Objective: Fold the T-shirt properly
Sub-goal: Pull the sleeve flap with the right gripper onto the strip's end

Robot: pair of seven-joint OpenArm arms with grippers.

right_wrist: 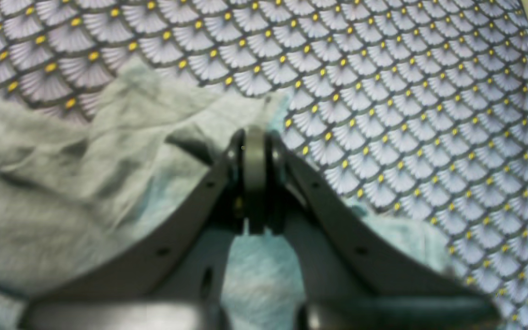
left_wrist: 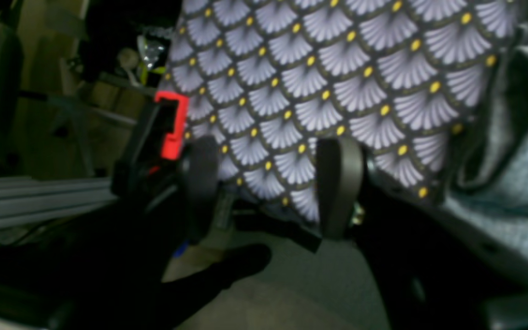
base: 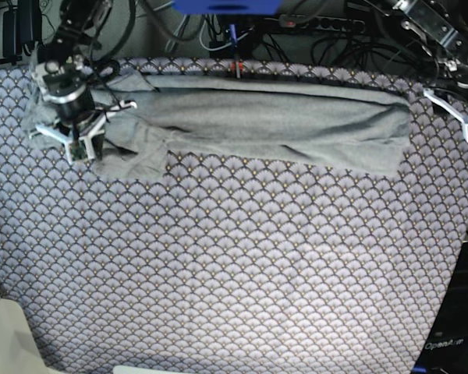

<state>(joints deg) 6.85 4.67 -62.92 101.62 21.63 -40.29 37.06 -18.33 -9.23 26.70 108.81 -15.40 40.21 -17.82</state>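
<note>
The light grey T-shirt [base: 265,117] lies in a long band across the far part of the table, one sleeve hanging down at its left end [base: 132,156]. In the base view my right gripper [base: 78,146] sits on that left end. Its wrist view shows the right gripper [right_wrist: 255,151] with its fingers pressed together, pinching a raised fold of T-shirt [right_wrist: 108,183] fabric. Past the shirt's other end, at the table's right edge, is my left gripper [base: 466,118]. In its own view the left gripper [left_wrist: 268,183] is open with only patterned cloth behind, and the T-shirt [left_wrist: 511,192] lies off to the right.
A purple-grey scallop-patterned cloth [base: 234,265] covers the whole table. A red clip [left_wrist: 172,123] holds the cloth at the table's edge beside the left gripper. Cables and dark equipment [base: 312,31] line the far side behind the shirt.
</note>
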